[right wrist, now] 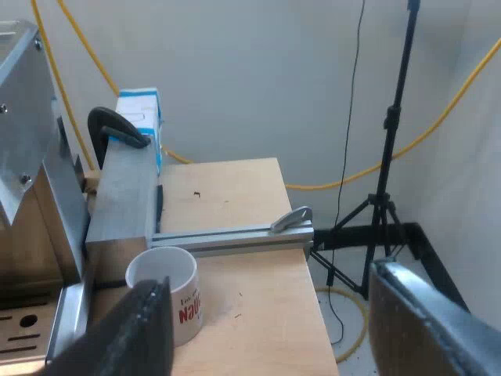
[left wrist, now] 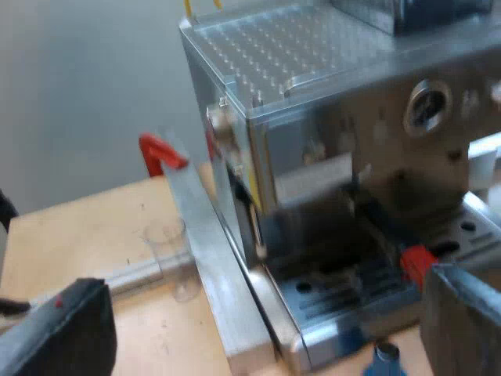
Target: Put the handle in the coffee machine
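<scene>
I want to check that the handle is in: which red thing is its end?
The red tip at the machine's front, over the drip tray; the other red thing is a clamp beside the metal rail.

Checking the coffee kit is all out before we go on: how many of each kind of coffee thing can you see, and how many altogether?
espresso machine: 1
holder with red-ended handle: 1
blue tamper: 1
measuring glass: 1
mug: 1
Total: 5
</scene>
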You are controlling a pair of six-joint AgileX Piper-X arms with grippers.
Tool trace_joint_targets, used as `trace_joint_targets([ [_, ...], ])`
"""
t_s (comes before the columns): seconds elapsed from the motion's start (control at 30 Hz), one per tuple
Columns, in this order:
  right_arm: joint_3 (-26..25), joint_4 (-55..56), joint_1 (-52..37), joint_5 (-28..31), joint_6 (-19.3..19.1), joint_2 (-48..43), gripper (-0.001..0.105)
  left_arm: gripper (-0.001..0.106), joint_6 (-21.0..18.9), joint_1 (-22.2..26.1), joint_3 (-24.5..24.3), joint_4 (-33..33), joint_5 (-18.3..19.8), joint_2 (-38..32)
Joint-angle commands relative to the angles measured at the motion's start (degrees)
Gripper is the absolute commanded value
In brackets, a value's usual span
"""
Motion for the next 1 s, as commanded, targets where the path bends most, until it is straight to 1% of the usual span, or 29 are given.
trace_joint_targets([
  [0.03,-0.14,2.45,-0.12,0.27,-0.76,-3.1,0.057,0.08,1.36,-0.14,3.39,3.34,-0.38,-4.55],
  [0.1,-0.14,3.1,-0.12,0.13,-0.86,-4.27,0.057,0.08,1.36,-0.14,4.8,3.96,-0.38,-6.11],
  [0.13,0.17,3.77,-0.12,-0.16,-1.56,-6.71,0.057,0.08,1.36,-0.14,6.41,4.18,-0.38,-8.2],
  [0.2,0.52,4.19,-0.12,-0.15,-1.6,-8.72,0.057,0.08,1.36,-0.07,7.94,4.19,-0.38,-10.58],
  [0.33,0.13,7.71,0.07,-0.99,-1.6,-9.08,0.057,0.08,1.36,-0.07,9.71,4.19,-0.38,-12.76],
  [0.4,0.84,7.99,0.05,-4.93,-1.82,-9.3,0.057,0.08,1.36,-0.07,10.56,4.4,-0.38,-14.13],
  [0.43,0.88,7.99,0.05,-5.22,-1.82,-9.27,0.057,0.08,1.36,-0.07,10.56,4.4,-0.38,-14.13],
  [0.47,1.2,7.99,0.05,-6.98,-1.81,-9.27,0.057,0.08,1.36,-0.07,12.6,4.82,-0.38,-17.63],
  [0.5,1.47,7.85,0.05,-7.9,-1.99,-9.27,0.057,0.08,1.26,-0.07,12.78,4.97,-0.38,-18.11],
  [0.6,2.12,7.71,0.05,-8.32,-1.98,-9.27,0.057,0.08,1.28,-0.07,12.79,4.95,-0.07,-18.13],
  [0.7,2.93,7.42,0.05,-8.45,-1.98,-9.27,0.057,0.08,1.28,-0.07,12.79,4.95,1.6,-18.13],
  [0.77,3.17,6.99,0.05,-8.71,-1.98,-9.27,0.057,0.08,1.28,-1.04,12.97,4.47,1.76,-18.13],
  [0.93,5.44,0.62,0.05,-12.08,-1.98,-9.16,0.057,0.08,1.28,-2.59,13.56,2.9,1.76,-18.13],
  [1.0,6.75,-2.2,0.05,-12.37,-0.94,-9.16,0.057,0.08,1.28,-3.44,14.08,1.37,1.76,-18.13],
])
